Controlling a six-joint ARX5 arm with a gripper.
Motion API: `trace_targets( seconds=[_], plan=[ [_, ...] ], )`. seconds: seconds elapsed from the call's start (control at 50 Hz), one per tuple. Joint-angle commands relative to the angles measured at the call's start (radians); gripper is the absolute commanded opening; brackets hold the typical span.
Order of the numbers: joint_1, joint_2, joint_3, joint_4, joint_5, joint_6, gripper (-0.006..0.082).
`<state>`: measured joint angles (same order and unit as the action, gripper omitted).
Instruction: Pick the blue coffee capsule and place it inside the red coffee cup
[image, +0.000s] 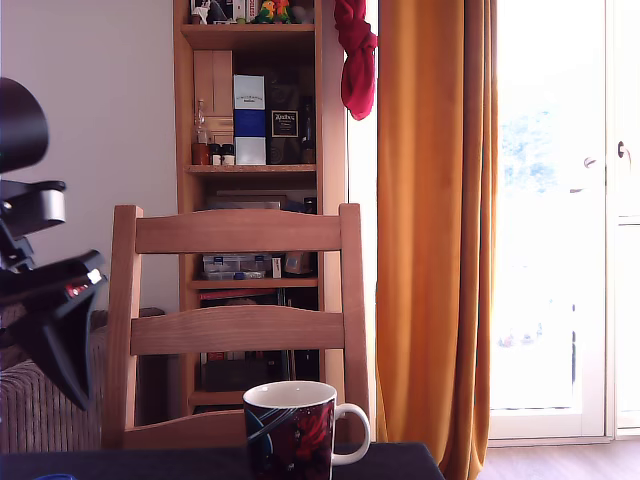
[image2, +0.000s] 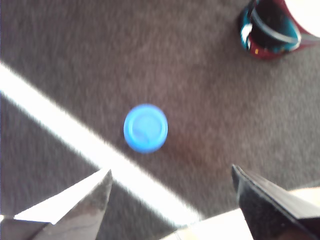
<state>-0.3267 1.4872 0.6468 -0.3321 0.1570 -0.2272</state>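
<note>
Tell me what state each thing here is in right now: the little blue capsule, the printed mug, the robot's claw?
Small bright blue coffee capsule: resting free on the dark table, not gripped.
Red and navy printed ceramic mug: upright, handle toward the exterior view's right; contents not visible.
Gripper: open, above the capsule, holding nothing.
Wooden chair: unoccupied behind the table.

Home, bookshelf (image: 250, 150), wooden chair (image: 238, 320), curtain (image: 435, 230)

1. Bare dark desk (image2: 75, 45) surrounds the blue coffee capsule (image2: 145, 128) on every side.
2. The red coffee cup (image2: 272, 32) stands well apart from it.
3. Spread fingers (image2: 90, 197) hang above with nothing between them.
</note>
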Motion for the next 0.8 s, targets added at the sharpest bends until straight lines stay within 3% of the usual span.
trace_targets(
  seconds=[0.0, 0.68, 0.78],
  plan=[
    [-0.003, 0.052, 0.010, 0.008, -0.013, 0.020, 0.0701],
    [-0.003, 0.368, 0.121, 0.071, -0.020, 0.071, 0.0700],
    [-0.003, 0.373, 0.121, 0.068, -0.025, 0.072, 0.0663]
  ],
)
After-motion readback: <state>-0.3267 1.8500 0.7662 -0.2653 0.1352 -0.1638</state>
